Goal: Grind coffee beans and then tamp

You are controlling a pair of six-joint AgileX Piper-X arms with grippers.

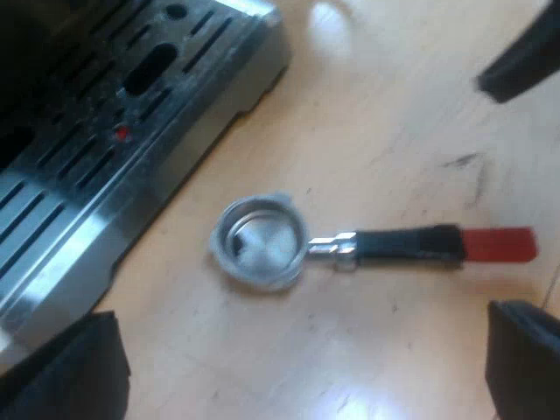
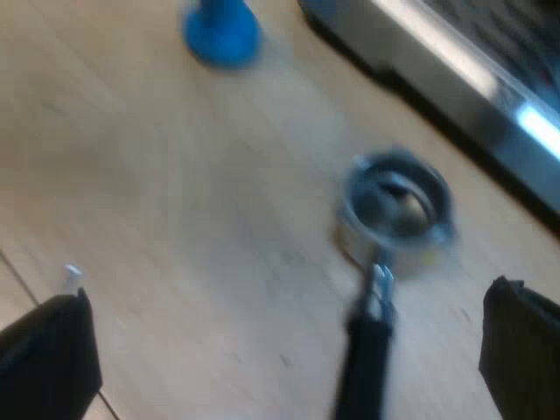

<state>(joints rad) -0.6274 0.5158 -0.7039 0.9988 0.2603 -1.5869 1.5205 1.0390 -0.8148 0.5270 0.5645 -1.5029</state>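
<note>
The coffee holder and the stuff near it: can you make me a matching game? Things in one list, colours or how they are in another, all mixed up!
Things:
1. tamper
2. holder's handle end
3. holder's basket
4. left gripper

Colour or state:
A. red
B. shiny metal, empty
C. blue
D. open, above the holder

Pairs: 1-C, 2-A, 3-B, 4-D

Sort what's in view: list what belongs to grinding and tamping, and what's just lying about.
For the job:
espresso machine
metal holder, loose on the table by the machine's front, basket apparently empty
blue tamper, on the table apart from the holder

Not part of it:
wooden table they rest on
</note>
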